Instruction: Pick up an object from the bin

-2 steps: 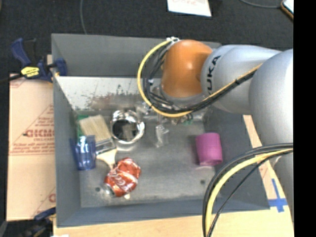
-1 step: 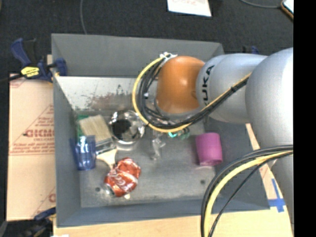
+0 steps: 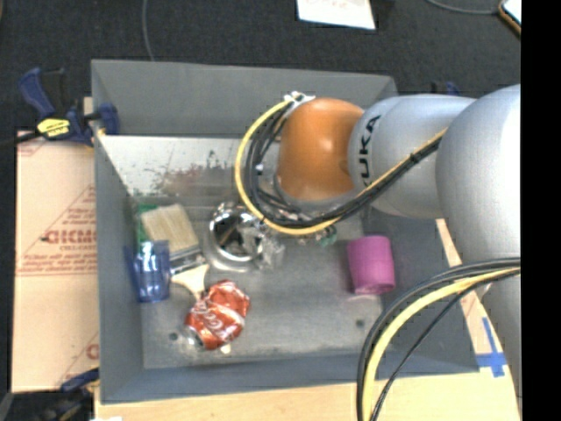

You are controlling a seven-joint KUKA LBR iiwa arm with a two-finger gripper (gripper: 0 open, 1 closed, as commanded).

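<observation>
Camera view from above showed the gripper [image 3: 235, 237] hanging low over the middle of the grey bin [image 3: 263, 86], beneath the arm's orange cover [image 3: 317, 147]. Whether it was spread or pressed together could not be told, and nothing could be seen held in it. A paintbrush with pale tan bristles [image 3: 168, 226] lay to its left, beyond a shiny round metal object, with its cream handle below and left of the gripper. A crushed red can [image 3: 217, 314] lay nearer the front wall, slightly left. A blue object [image 3: 149, 272] sat just beside the bristles' lower end. A pink cylinder [image 3: 370, 264] stood well apart on the right. The metal object seemed the shortest reach, lying between the gripper and the brush.
</observation>
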